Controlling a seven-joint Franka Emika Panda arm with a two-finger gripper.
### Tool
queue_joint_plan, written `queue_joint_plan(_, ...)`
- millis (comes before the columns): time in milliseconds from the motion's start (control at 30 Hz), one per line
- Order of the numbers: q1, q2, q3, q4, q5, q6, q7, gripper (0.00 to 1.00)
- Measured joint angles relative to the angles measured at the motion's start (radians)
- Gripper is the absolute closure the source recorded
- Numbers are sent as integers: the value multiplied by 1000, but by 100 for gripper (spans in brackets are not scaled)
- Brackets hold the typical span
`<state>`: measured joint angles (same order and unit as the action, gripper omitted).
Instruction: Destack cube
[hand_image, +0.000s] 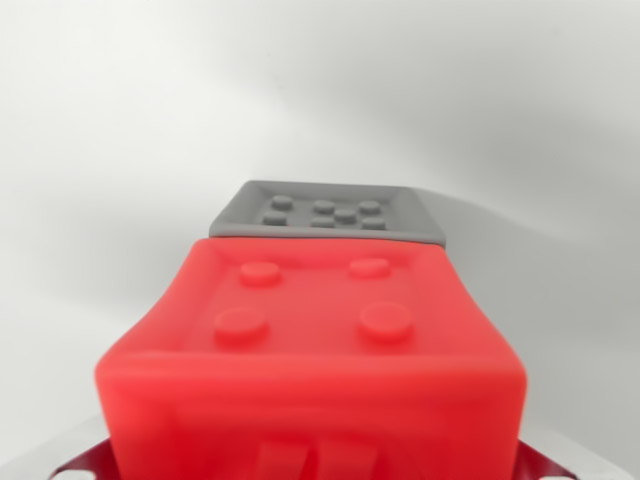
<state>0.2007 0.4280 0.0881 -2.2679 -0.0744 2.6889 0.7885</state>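
Red soft-plastic studded cube (310, 360) fills my wrist view, close below me; grey studded cube (328, 212) is right under it. My gripper fingers are partly in frame at the bottom corners, either side of the red cube; they seem to hold it.

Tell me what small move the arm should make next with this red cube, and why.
Probably lift it up off the gray block. The red cube fills the near foreground while the gray block sits under it, so the two look still stacked. The fingers are only partly in view, so the grip itself cannot be fully checked.
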Motion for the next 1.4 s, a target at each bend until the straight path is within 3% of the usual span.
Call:
queue_joint_plan(700,0,-4,0,0,0,-3,0,100)
queue_joint_plan(1400,-3,-72,5,-8,8,-61,-6,100)
